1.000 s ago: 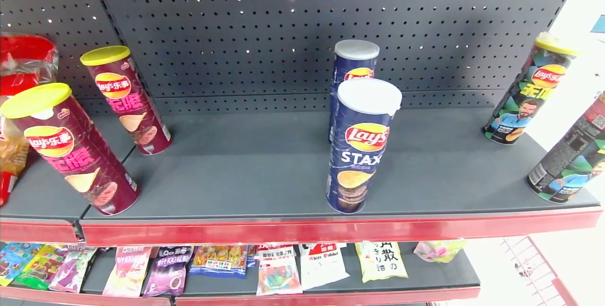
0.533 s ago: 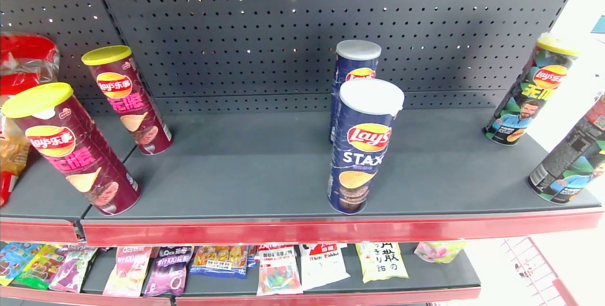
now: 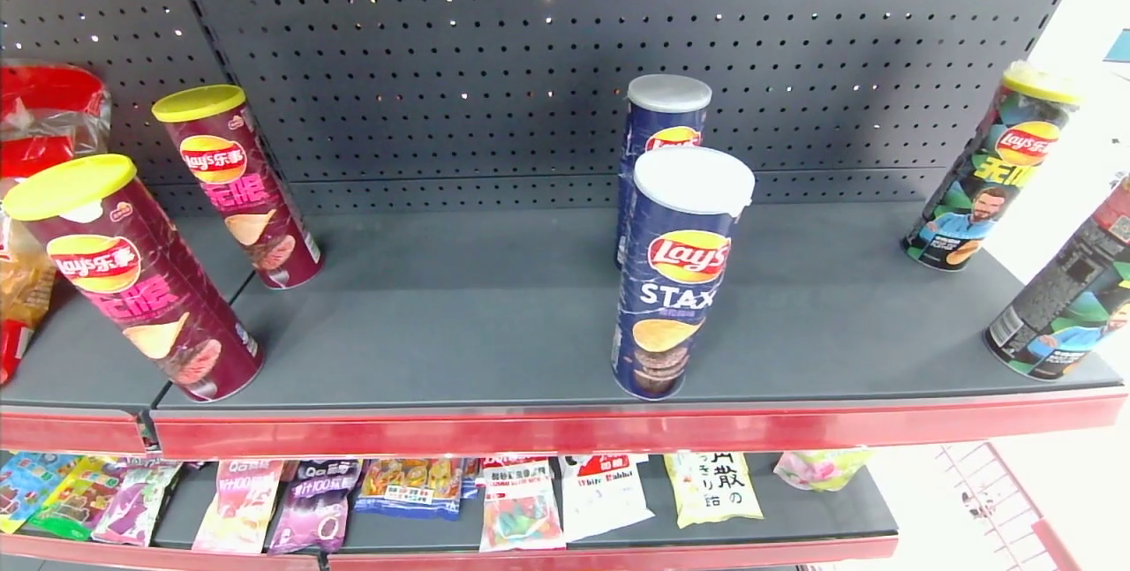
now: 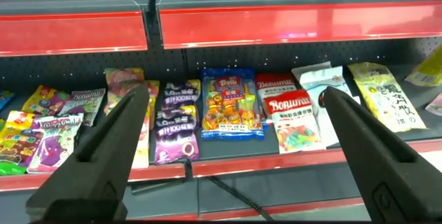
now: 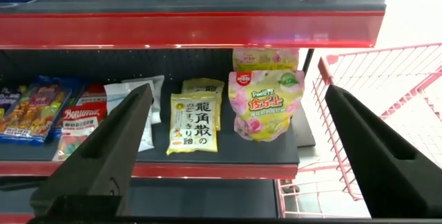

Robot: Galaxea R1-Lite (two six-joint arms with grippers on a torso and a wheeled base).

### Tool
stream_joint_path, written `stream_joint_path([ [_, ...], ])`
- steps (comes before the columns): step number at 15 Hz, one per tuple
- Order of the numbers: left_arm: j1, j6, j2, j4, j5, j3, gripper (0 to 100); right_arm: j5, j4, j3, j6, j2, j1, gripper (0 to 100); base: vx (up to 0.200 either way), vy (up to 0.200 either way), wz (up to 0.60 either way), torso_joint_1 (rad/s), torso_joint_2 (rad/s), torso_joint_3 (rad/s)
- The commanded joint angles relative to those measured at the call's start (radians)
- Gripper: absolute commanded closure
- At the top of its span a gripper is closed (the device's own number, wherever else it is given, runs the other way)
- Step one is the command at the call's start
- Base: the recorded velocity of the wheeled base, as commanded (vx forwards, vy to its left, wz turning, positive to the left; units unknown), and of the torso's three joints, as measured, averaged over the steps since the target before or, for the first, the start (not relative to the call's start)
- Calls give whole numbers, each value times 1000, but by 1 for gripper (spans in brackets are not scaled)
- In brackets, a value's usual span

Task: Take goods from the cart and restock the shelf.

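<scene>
The dark grey shelf [image 3: 477,315] with a red front lip carries upright chip cans: two maroon ones with yellow lids [image 3: 132,280] [image 3: 234,183] at the left, two dark blue ones [image 3: 675,271] [image 3: 662,116] right of the middle, one behind the other, and two black-and-green ones [image 3: 989,169] [image 3: 1059,297] at the right end. My left gripper [image 4: 236,92] is open and holds nothing, facing the lower shelf's snack bags [image 4: 231,106]. My right gripper [image 5: 238,89] is also open with nothing in it, before a yellow bag [image 5: 195,124] and a pink bag [image 5: 266,103].
A red wire cart [image 5: 387,113] stands to the right of the shelving, low at the right [image 3: 998,492] in the head view. Bagged goods [image 3: 35,121] sit at the top shelf's far left. Bare shelf lies between the maroon and blue cans.
The head view has shifted very slightly. The cans on the shelf have not moved.
</scene>
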Motion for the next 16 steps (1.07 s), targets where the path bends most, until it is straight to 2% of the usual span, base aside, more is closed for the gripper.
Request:
stream_joint_path([
  [1, 0, -1, 2, 0, 0, 0, 0, 2, -1, 0, -1, -1, 0, 0, 0, 0, 0, 0, 0, 0],
  [7, 0, -1, 2, 0, 0, 0, 0, 5, -6, -32, -22, 39, 14, 0, 0, 0, 0, 0, 0, 0],
  [8, 0, -1, 2, 0, 0, 0, 0, 14, 13, -242, 10, 147, 62, 0, 0, 0, 0, 0, 0, 0],
  [9, 0, -1, 2, 0, 0, 0, 0, -9, 65, -426, 81, 314, 146, 0, 0, 0, 0, 0, 0, 0],
  [10, 0, -1, 2, 0, 0, 0, 0, -30, 126, -488, 61, 384, 232, 0, 0, 0, 0, 0, 0, 0],
  [13, 0, -1, 2, 0, 0, 0, 0, -40, 163, -440, 28, 573, 243, 0, 0, 0, 0, 0, 0, 0],
  [16, 0, -1, 2, 0, 0, 0, 0, -40, 166, -549, 116, 733, 214, 0, 0, 0, 0, 0, 0, 0],
])
